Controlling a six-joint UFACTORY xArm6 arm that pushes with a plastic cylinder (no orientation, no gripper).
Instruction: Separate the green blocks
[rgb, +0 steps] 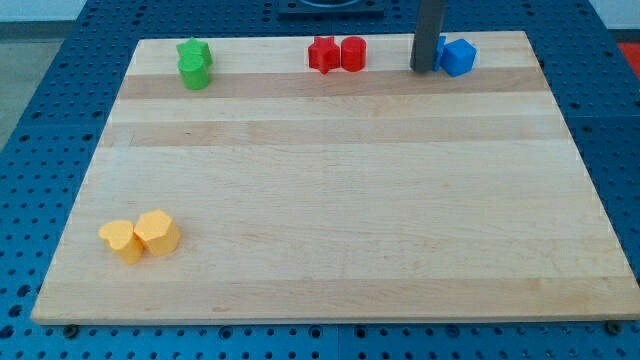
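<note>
Two green blocks touch each other at the board's top left: a star-like one (192, 50) behind and a rounder one (196, 72) in front. My rod comes down at the view's top right; my tip (424, 69) rests on the board right beside the left side of a blue block (458, 57). The tip is far to the right of the green blocks, with the red blocks between.
Two red blocks, a star-like one (323, 54) and a rounder one (353, 53), touch at the top middle. Two yellow-orange blocks (122, 240) (157, 232) touch at the bottom left. The wooden board (340, 200) lies on a blue perforated table.
</note>
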